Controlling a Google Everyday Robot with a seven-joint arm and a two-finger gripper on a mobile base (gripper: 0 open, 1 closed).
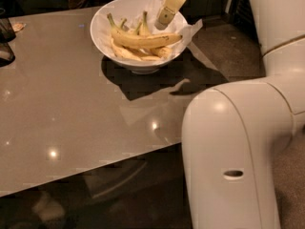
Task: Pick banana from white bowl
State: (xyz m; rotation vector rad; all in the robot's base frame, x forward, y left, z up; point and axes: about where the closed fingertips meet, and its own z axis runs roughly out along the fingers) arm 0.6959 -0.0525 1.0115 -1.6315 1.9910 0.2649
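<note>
The white bowl (107, 35) stands at the far side of the grey table and is lined with white paper. Several bananas lie in it. The longest, deep-yellow banana (143, 39) lies across the top, its greenish stem at the left and its brownish tip at the right. My gripper (162, 24) hangs over the bowl's right half, tilted, its tip just above the banana's right part.
My white arm (238, 147) fills the right foreground, over the table's right edge. A dark object (5, 42) sits at the table's far left edge. The glossy table (71, 113) stretches in front of the bowl. Dark floor lies to the right.
</note>
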